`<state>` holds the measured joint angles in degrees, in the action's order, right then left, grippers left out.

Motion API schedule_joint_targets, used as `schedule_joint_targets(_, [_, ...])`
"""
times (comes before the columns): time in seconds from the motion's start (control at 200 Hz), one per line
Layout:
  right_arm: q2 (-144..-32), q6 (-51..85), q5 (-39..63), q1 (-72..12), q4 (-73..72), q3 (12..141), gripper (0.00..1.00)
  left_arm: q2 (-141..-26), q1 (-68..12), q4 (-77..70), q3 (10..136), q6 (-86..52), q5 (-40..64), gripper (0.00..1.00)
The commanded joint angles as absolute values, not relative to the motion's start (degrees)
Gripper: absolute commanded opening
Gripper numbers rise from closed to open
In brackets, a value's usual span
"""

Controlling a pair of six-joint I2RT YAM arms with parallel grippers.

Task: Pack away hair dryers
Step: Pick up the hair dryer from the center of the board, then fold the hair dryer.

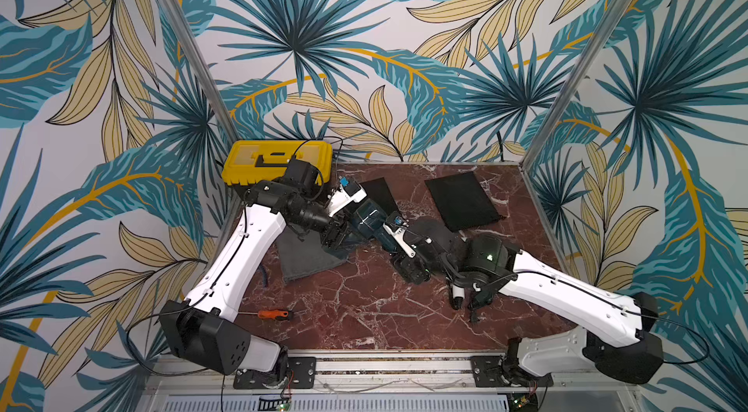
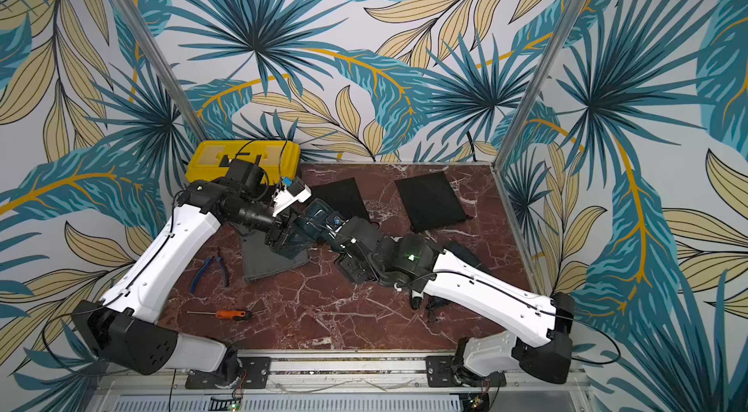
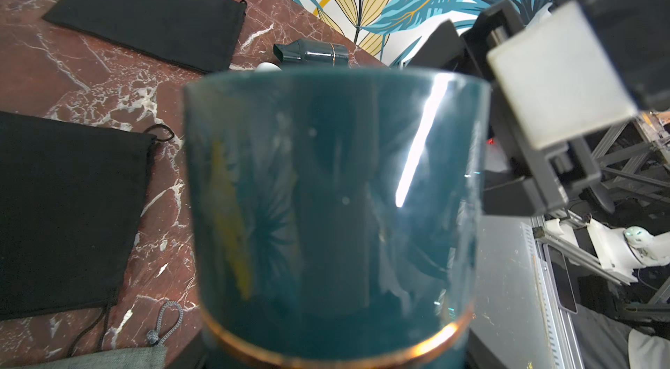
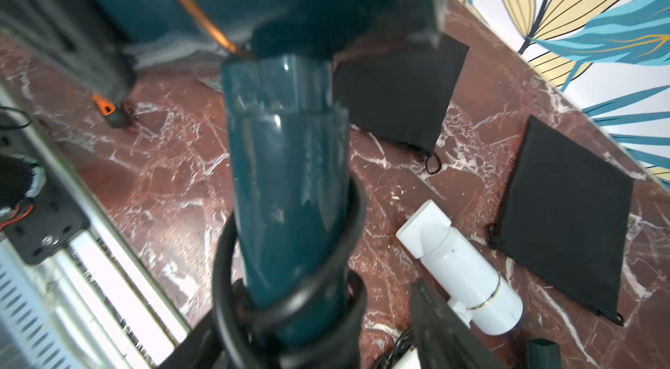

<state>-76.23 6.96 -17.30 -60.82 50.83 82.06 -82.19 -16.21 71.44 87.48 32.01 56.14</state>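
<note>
One teal hair dryer [image 1: 366,220], gripped by the left end effector [image 1: 338,237] as the right end effector [image 4: 315,342] gaped, could swivel loose.

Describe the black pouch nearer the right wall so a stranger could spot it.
Start at the red marble table and look to its back right corner. A black pouch lies flat there, fully in view; the other black pouch, nearer the yellow toolbox, is partly hidden.
</note>
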Motion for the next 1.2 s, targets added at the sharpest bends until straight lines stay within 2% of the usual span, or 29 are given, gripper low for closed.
schedule_joint_targets(0.0, [-72.5, 9.9, -11.3, -59.7, 54.8, 81.3, 0.72, -81.3, -16.4, 73.3, 90.3, 35.1, 59.0, 0.00])
schedule_joint_targets(0.396, [-67.6, 11.7, 4.0, -55.1, 48.6, 75.9, 0.69, -80.0, -16.4, 73.4, 90.9, 35.7, 61.4, 0.00])
schedule_joint_targets(0.586, [-66.5, 11.7, 7.2, -54.7, 46.6, 75.4, 0.69, -79.5, -16.4, 73.4, 90.9, 35.1, 62.8, 0.00])
schedule_joint_targets(0.806, [-68.5, 10.9, 7.3, -53.9, 44.8, 75.0, 0.64, -79.1, -16.4, 73.3, 90.3, 33.9, 66.1, 0.00])
schedule_joint_targets(0.936, [-67.8, 10.8, 8.0, -52.4, 42.1, 73.4, 0.53, -78.8, -16.4, 73.3, 90.5, 33.2, 67.7, 0.00])
schedule_joint_targets(1.006, [-67.8, 11.4, 9.7, -51.7, 40.9, 73.0, 0.40, -78.7, -16.4, 73.4, 90.4, 32.8, 68.6, 0.00])
schedule_joint_targets(1.081, [-68.1, 12.0, 11.1, -51.5, 39.6, 72.5, 0.34, -78.7, -16.4, 73.3, 90.2, 32.6, 69.8, 0.00])
schedule_joint_targets(1.151, [-68.3, 12.8, 11.4, -51.5, 38.7, 72.1, 0.18, -78.7, -16.4, 73.3, 89.9, 32.8, 70.2, 0.00])
schedule_joint_targets(1.197, [-68.1, 13.3, 11.7, -51.5, 37.3, 71.6, 0.13, -78.9, -16.4, 73.4, 90.0, 32.7, 69.8, 0.00])
